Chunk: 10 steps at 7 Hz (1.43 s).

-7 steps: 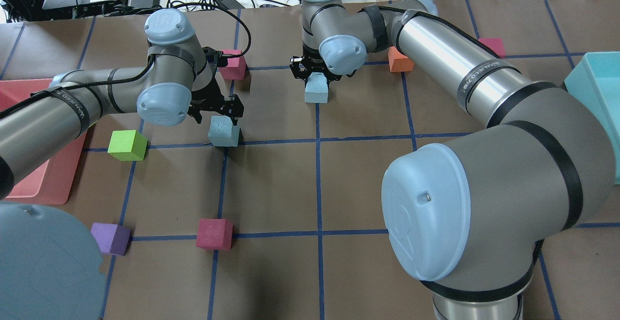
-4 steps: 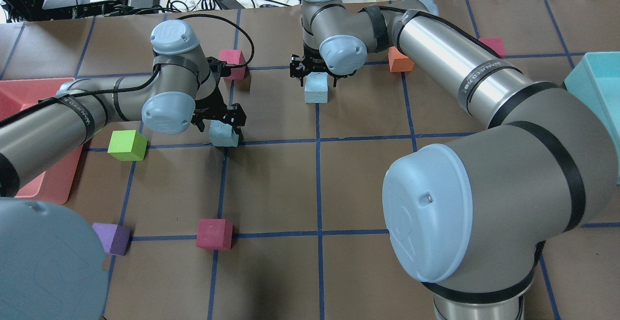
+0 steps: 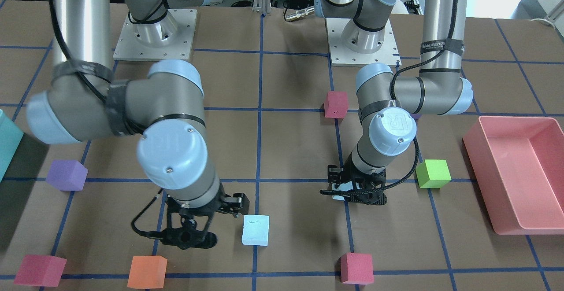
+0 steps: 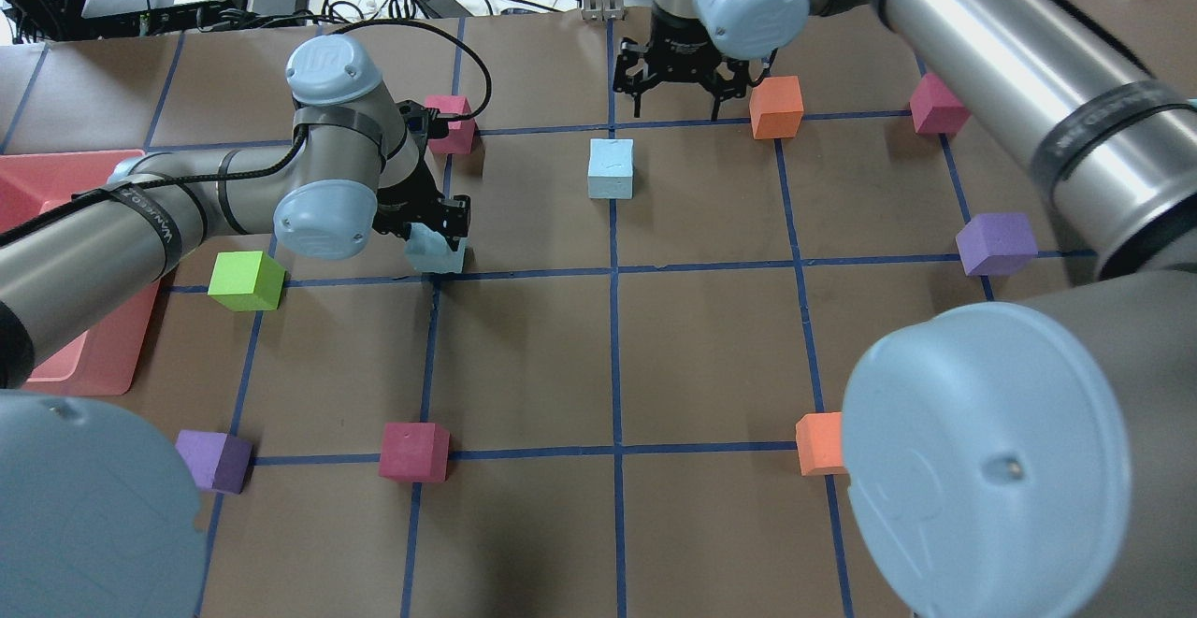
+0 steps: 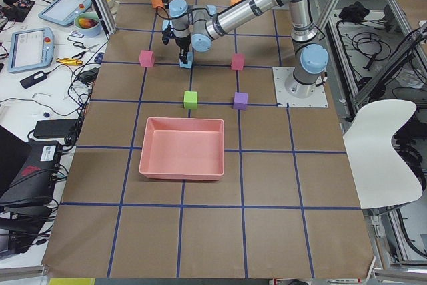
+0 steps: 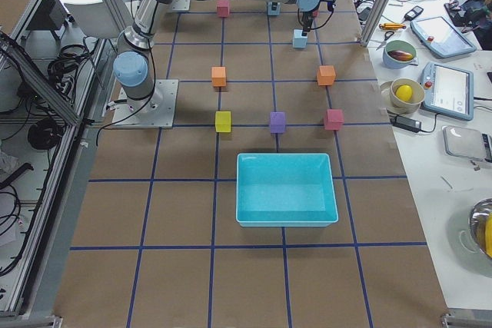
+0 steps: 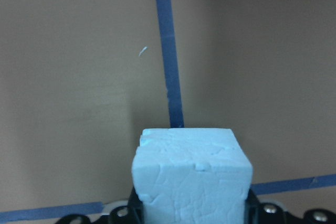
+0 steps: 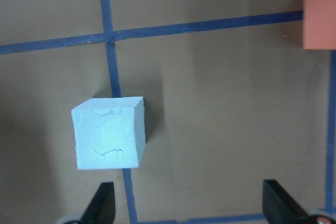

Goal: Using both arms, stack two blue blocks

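Grip quality mattered most here. The left end effector [image 4: 433, 233] sat low around the first blue block [image 4: 436, 253], its jaws apparently pressed on two opposite faces, while the block seemed to rest on the desk [image 4: 711, 337] at a tape crossing. The right end effector [image 4: 680, 99] hung wide open and empty, beyond the second blue block [image 4: 611, 168], which stood free on a tape line. In my judgement the lift needed to be straight up, with gentle squeeze on the foam, then squarely lowered onto the second block before release.
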Each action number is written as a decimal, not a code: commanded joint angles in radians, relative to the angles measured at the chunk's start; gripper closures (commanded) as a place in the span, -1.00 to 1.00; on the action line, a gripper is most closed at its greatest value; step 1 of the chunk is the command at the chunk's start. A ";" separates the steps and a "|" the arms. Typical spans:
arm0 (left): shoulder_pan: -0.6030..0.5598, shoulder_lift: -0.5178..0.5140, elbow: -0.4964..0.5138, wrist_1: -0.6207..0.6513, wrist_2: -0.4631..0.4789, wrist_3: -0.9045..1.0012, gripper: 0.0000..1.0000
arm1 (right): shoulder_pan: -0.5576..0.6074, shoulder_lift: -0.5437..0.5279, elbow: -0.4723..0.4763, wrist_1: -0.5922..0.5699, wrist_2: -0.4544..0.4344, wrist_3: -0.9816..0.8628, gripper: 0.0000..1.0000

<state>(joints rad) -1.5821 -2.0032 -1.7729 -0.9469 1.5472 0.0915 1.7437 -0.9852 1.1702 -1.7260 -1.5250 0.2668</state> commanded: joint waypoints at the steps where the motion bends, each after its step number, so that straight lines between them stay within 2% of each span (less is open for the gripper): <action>1: -0.041 0.003 0.152 -0.136 -0.021 -0.097 1.00 | -0.091 -0.169 0.108 0.100 -0.004 -0.107 -1.00; 3: -0.122 -0.057 0.405 -0.303 -0.025 -0.240 1.00 | -0.139 -0.376 0.344 0.085 -0.007 -0.153 -1.00; 4: -0.168 -0.102 0.487 -0.309 -0.024 -0.278 1.00 | -0.151 -0.476 0.446 0.080 -0.007 -0.153 -1.00; 5: -0.214 -0.153 0.547 -0.306 -0.016 -0.341 1.00 | -0.153 -0.553 0.472 0.079 -0.012 -0.156 -1.00; 6: -0.243 -0.189 0.588 -0.306 -0.012 -0.369 1.00 | -0.151 -0.559 0.471 0.097 -0.017 -0.146 -1.00; 8: -0.266 -0.227 0.602 -0.294 -0.009 -0.427 1.00 | -0.153 -0.598 0.482 0.098 -0.033 -0.156 -1.00; 10: -0.277 -0.252 0.609 -0.255 -0.015 -0.434 1.00 | -0.161 -0.587 0.479 0.095 -0.035 -0.205 -1.00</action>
<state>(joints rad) -1.8501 -2.2354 -1.1699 -1.2298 1.5371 -0.3346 1.5874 -1.5747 1.6499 -1.6291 -1.5583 0.0950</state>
